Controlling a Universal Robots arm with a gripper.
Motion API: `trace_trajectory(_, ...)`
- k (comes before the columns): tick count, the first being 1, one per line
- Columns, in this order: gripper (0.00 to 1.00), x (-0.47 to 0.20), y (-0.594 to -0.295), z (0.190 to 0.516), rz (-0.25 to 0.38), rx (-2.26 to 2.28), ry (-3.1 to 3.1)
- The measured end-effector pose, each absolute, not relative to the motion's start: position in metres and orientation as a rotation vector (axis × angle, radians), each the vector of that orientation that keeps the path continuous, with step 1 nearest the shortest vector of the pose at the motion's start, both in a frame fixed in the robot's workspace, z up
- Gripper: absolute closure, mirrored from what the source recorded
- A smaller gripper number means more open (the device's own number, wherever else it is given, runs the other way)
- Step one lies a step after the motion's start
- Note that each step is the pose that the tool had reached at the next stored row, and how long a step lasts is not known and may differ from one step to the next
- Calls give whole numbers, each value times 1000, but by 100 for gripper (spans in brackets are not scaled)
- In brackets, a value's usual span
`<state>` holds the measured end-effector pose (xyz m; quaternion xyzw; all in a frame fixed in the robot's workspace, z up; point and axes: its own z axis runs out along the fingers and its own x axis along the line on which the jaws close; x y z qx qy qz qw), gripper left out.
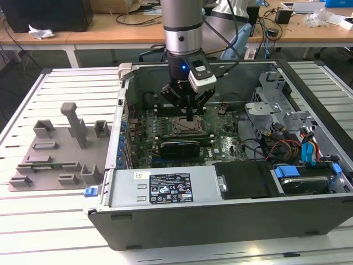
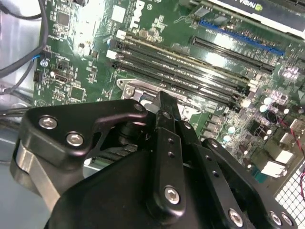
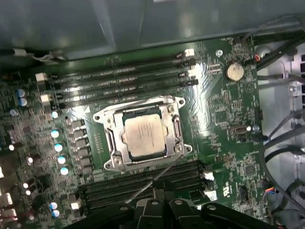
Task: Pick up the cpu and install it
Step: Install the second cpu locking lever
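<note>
I hang inside the open computer case, and my gripper is low over the motherboard, just above the socket frame. My fingers are pressed together and hold nothing. In the first wrist view the cpu lies flat in its socket, between the memory slots. The grey moulded tray stands outside the case, at the exterior view's left.

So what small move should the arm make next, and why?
Probably a small move down and toward the case's near side, slightly left, to work the socket's still-raised lever: the cpu already lies flat in its socket, and the shut jaws hang just above it, apparently empty.
</note>
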<state>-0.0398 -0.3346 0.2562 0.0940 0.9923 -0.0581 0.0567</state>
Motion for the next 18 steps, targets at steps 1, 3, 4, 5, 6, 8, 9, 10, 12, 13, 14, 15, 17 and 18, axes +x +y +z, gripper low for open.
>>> trace_trajectory(1, 89, -40, -337, 255, -174, 285, 3010)
trace_trajectory(3, 89, -40, -339, 254, -170, 285, 3011)
trace_trajectory(4, 89, -41, -340, 253, -167, 286, 3011)
trace_trajectory(5, 89, -41, -341, 252, -164, 286, 3012)
trace_trajectory(6, 89, -42, -342, 250, -159, 284, 3013)
trace_trajectory(8, 89, -44, -342, 247, -146, 266, 3015)
trace_trajectory(9, 89, -45, -342, 246, -138, 253, 3017)
trace_trajectory(10, 89, -46, -342, 245, -129, 233, 3019)
trace_trajectory(12, 89, -46, -342, 245, -130, 230, 3019)
trace_trajectory(13, 89, -46, -342, 245, -130, 229, 3019)
trace_trajectory(14, 89, -46, -342, 244, -130, 229, 3024)
trace_trajectory(15, 89, -46, -343, 244, -133, 228, 3037)
trace_trajectory(17, 89, -46, -343, 243, -135, 228, 3054)
trace_trajectory(18, 89, -46, -343, 243, -136, 228, 3055)
